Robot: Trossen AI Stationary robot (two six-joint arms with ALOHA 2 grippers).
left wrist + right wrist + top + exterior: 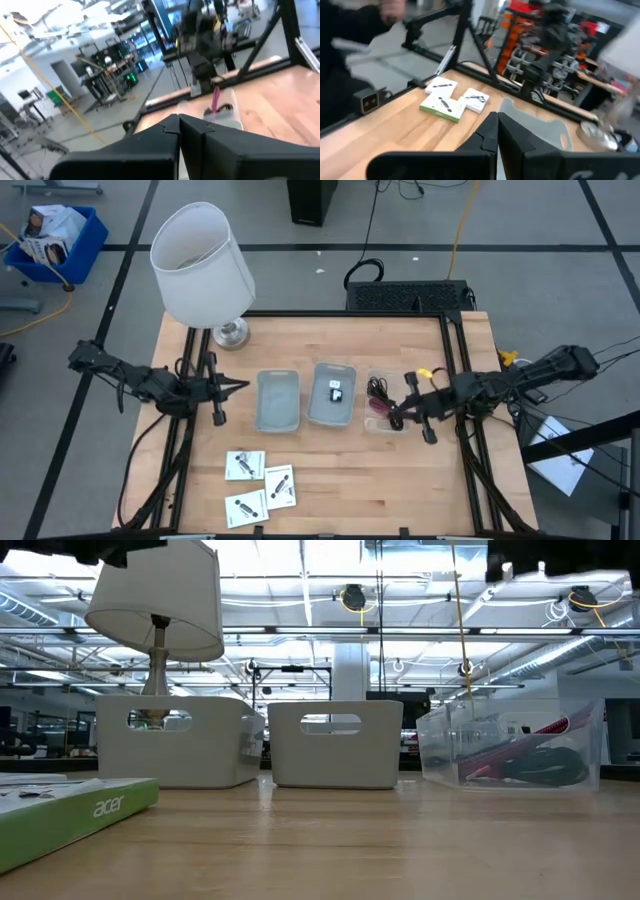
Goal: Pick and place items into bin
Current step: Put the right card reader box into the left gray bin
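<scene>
Counter: wood [330, 465], lamp [203, 265] at far left corner.
Packets: three white squares [260, 485] — near edge.
Bins: two grey [277, 400], mid-counter; right bin [333, 393] holds small items.
Cable bundle: red-black [379, 402] in clear tray.
Left gripper [240, 385]: fingers clenched, beside left bin.
Right gripper [393, 421]: fingers clenched — over clear tray.

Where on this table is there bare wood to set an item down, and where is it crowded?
Free patches: the near right corner, right of the three white packets; the far strip between the lamp and the table's right edge. Crowded: the middle row, where two grey bins and the clear bin stand between the left gripper and right gripper.
</scene>
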